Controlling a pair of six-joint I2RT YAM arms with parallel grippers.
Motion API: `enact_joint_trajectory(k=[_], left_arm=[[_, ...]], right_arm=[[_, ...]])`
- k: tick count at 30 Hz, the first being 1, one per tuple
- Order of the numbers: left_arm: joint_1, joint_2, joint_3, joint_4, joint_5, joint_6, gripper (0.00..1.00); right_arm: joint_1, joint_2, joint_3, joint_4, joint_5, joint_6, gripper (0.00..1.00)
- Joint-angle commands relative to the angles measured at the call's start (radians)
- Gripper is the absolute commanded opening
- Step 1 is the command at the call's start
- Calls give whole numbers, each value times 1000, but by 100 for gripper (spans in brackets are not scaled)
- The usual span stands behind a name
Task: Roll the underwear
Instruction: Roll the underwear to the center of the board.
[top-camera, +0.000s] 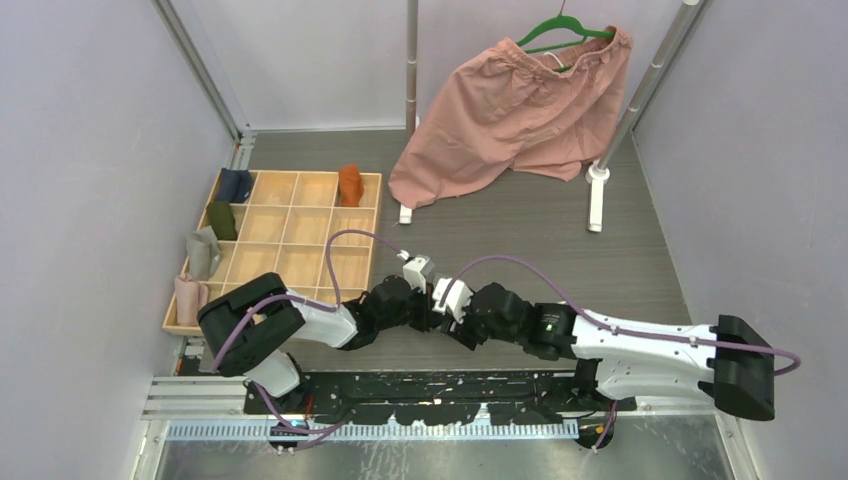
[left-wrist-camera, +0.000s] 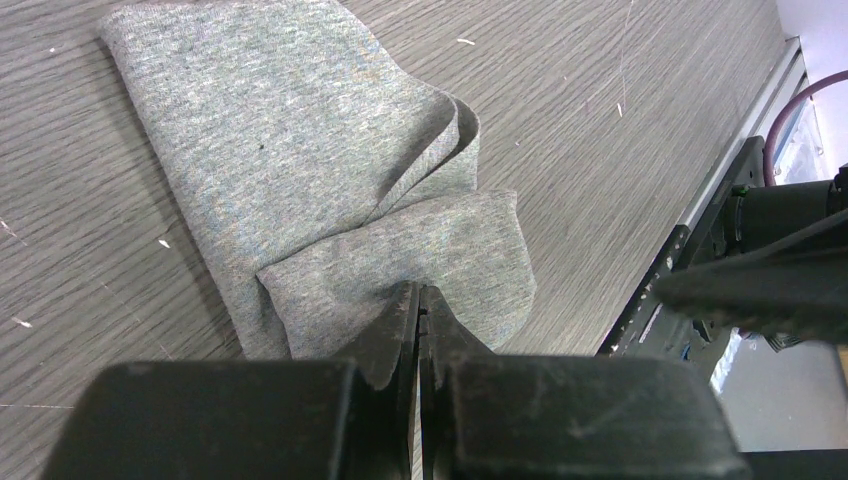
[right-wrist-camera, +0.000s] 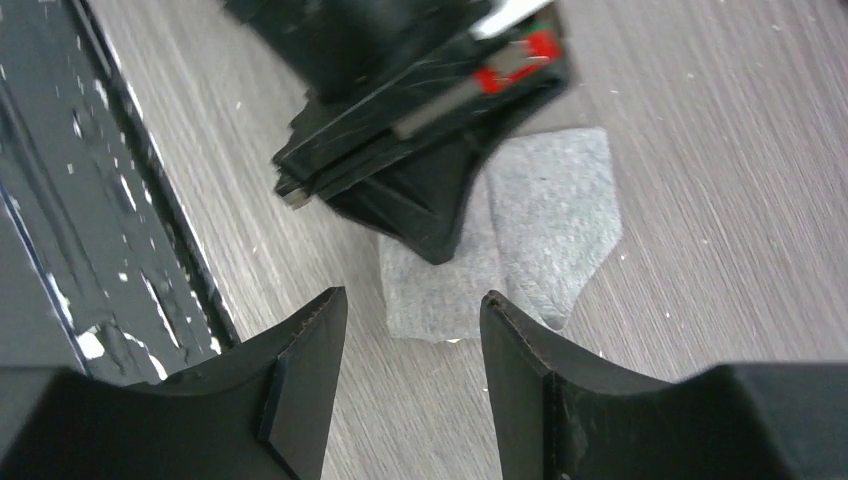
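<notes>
wood-grain table (left-wrist-camera: 620, 60) bears grey underwear (left-wrist-camera: 300, 150), closed left tool (left-wrist-camera: 418, 300) touching it.

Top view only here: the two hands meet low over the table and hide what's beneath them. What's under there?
Observer: A grey underwear, partly folded over itself, lying on the table.
Operator: Is it gripped on the left?
Observer: The left hand is shut, tips on the folded flap; whether cloth is pinched, I cannot tell.
Operator: And on the right?
Observer: The right hand is open, gripping nothing; the cloth lies just past its tips.
</notes>
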Motion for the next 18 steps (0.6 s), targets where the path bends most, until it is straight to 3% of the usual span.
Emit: enact_joint_trajectory(k=[1,12,18], left_arm=[[4,8,-22,-56,-35,25,1],[4,1,-18,-70,-33,27,1],[4,0,-13,-74,-27,28,1]], right_arm=[[61,60,-8,70,23,-211,58],[131,266,-26,156,68,-337,57],[155,347,-17,122,178,-362,54]])
